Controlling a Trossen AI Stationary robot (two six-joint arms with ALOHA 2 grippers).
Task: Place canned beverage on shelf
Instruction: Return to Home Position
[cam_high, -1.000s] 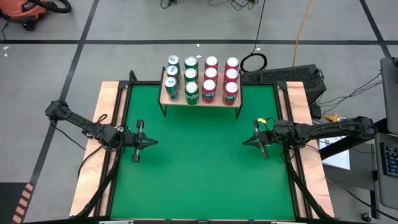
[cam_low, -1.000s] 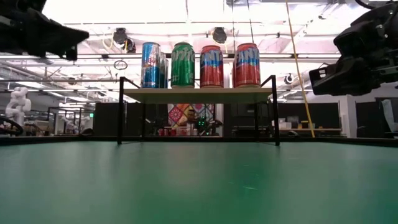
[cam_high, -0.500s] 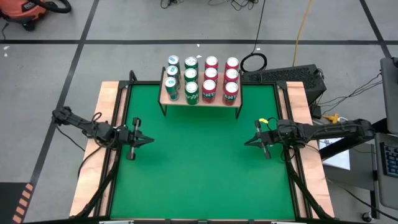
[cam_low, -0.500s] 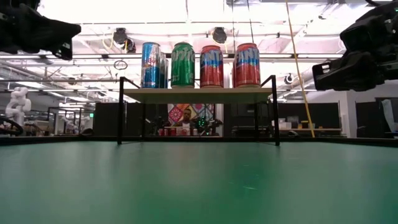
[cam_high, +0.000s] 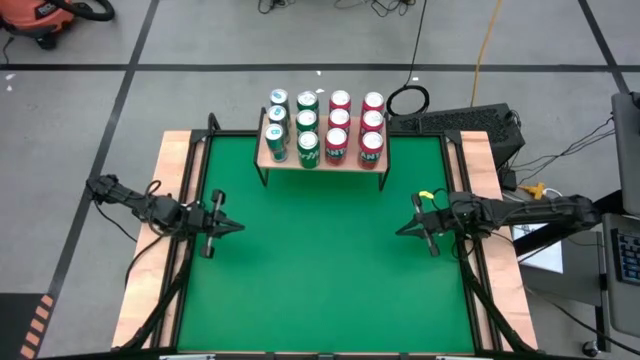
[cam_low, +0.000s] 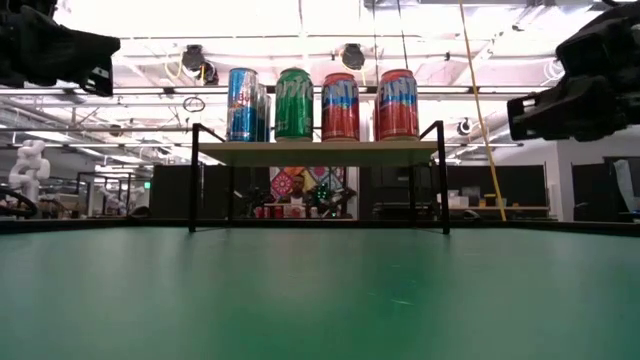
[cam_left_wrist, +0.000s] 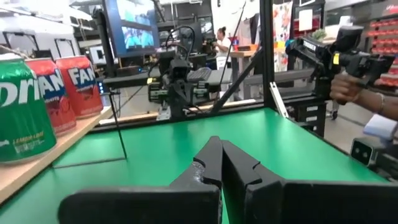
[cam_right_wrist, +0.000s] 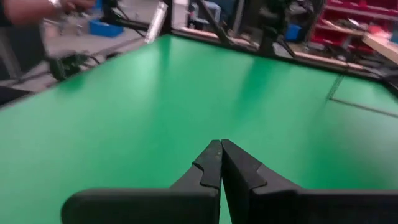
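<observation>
Return-to-home step, cans already on shelf

Left gripper (cam_high: 237, 228) is held high over the left side of the green table (cam_high: 320, 290), tip pointed inward. Its fingers (cam_left_wrist: 211, 155) are seen pressed together in its wrist view, with nothing between them. Right gripper (cam_high: 399, 231) is mirrored on the right side, fingers (cam_right_wrist: 211, 158) likewise closed and empty. Both are kept well apart from each other and from the stand.

Bare green top is seen between the two arms; no loose can is found on it.

At the far edge, the shelf (cam_high: 383, 161) is loaded with cans (cam_high: 338, 122), upright, in four columns of three: one blue, one green, two red. In the low view, the front row is seen lined up on the plank (cam_low: 315, 153).

Beyond the table, a person (cam_low: 297, 190) is seen in the room.

Placement is judged done and the homing step is judged in hand. No grasp is called for next: only a retreat of both arms to rest, kept clear of the shelf legs.
</observation>
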